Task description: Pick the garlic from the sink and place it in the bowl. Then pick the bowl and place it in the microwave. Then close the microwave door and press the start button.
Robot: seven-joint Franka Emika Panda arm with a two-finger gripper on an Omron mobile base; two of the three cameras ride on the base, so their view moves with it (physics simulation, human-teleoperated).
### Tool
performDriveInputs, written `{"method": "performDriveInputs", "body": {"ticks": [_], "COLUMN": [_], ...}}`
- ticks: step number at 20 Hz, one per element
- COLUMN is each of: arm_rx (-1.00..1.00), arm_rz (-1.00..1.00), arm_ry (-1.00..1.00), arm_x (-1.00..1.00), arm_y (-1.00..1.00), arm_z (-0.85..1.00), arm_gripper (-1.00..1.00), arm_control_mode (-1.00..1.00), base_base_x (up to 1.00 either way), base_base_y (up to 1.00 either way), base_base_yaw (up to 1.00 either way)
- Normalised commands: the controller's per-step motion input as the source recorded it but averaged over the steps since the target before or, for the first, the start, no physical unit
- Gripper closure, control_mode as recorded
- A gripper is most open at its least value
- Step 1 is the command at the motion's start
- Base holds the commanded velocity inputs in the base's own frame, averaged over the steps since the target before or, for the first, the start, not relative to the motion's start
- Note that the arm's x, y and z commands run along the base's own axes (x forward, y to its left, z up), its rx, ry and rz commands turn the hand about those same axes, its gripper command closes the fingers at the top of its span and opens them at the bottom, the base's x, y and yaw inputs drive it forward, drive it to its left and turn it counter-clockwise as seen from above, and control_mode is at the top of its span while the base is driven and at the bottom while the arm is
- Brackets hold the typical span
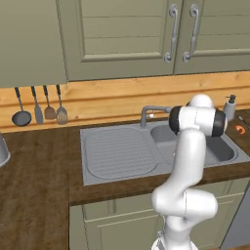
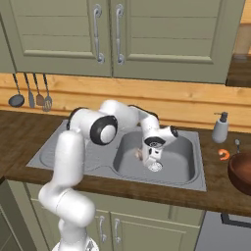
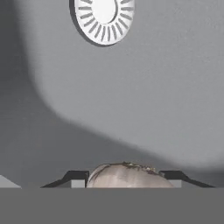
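grey sink in dark wooden counter, green cabinets above

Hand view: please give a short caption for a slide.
Fingers closed on the garlic on the sink floor, below the drain.

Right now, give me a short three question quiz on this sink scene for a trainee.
1. True or false: the garlic already lies in the bowl.
2. The gripper is down in: A the drainboard, B the sink basin, C the counter?
3. Fill in: the round slotted part on the basin floor is the ____.

Key:
1. False; it sits between the fingertips in the basin.
2. B
3. drain
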Motion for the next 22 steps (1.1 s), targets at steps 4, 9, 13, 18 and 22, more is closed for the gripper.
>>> {"method": "performDriveInputs", "body": {"ticks": [4, 9, 13, 18, 22], "arm_rx": [-0.27, -0.33, -0.32, -0.25, -0.21], "arm_rz": [-0.14, -0.14, -0.13, -0.15, -0.16], "arm_ry": [-0.17, -0.11, -0.09, -0.02, 0.0], "arm_x": [-0.38, -0.45, -0.48, -0.45, -0.34], "arm_y": [-0.21, -0.39, -0.57, -0.66, -0.69], "arm_z": [0.59, 0.49, 0.6, 0.8, 0.79], "arm_gripper": [1.0, 1.0, 1.0, 1.0, 1.0], "arm_control_mode": [-1.0, -1.0, -1.0, -1.0, -1.0], "base_base_x": [0.0, 0.0, 0.0, 0.0, 0.0], "base_base_y": [0.0, 0.0, 0.0, 0.0, 0.0], "base_base_yaw": [0.0, 0.0, 0.0, 0.0, 0.0]}}
